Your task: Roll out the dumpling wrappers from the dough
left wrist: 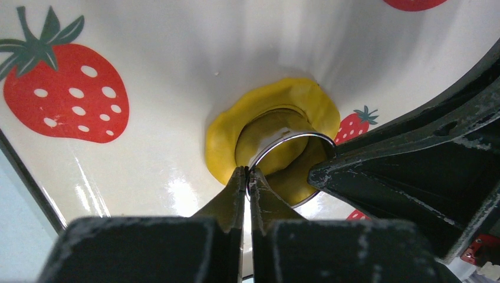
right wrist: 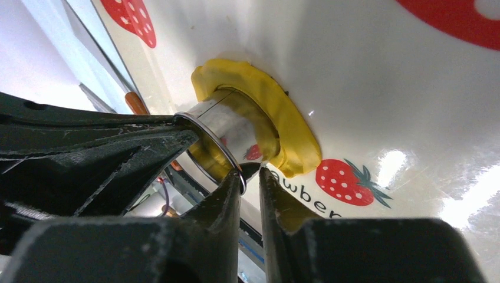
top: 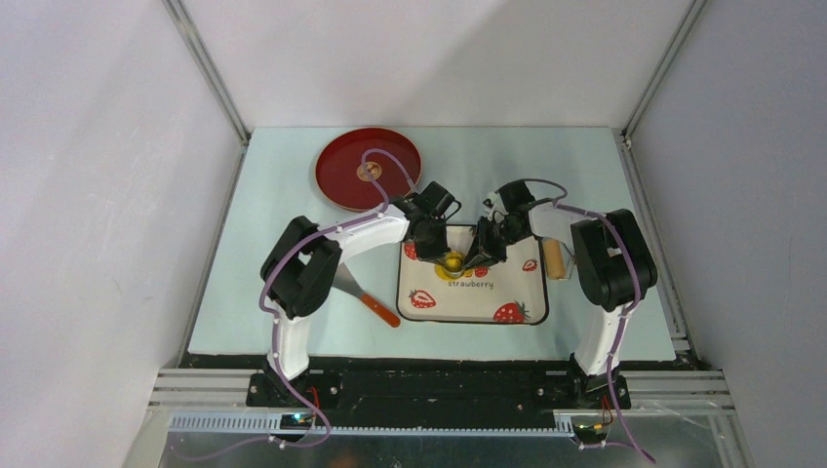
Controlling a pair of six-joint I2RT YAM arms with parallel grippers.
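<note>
The dough [top: 453, 264] is a flattened yellow patch on the strawberry-printed board [top: 468, 304]. A metal ring cutter [left wrist: 290, 138] stands pressed into the dough [left wrist: 221, 138], with yellow dough inside the ring. My left gripper [left wrist: 247, 172] is shut on the near rim of the ring. My right gripper [right wrist: 250, 174] straddles the rim of the ring cutter [right wrist: 217, 126] from the other side, a narrow gap between its fingers, with the dough [right wrist: 286, 115] just beyond. Both grippers [top: 444, 252] [top: 480, 255] meet over the board's middle. No separate dumpling wrapper shows.
A red plate [top: 332, 185] lies at the back left with a round emblem at its centre. A spatula with an orange handle [top: 373, 303] lies left of the board. The wooden roller [top: 554, 259] lies right of the board, beside the right arm.
</note>
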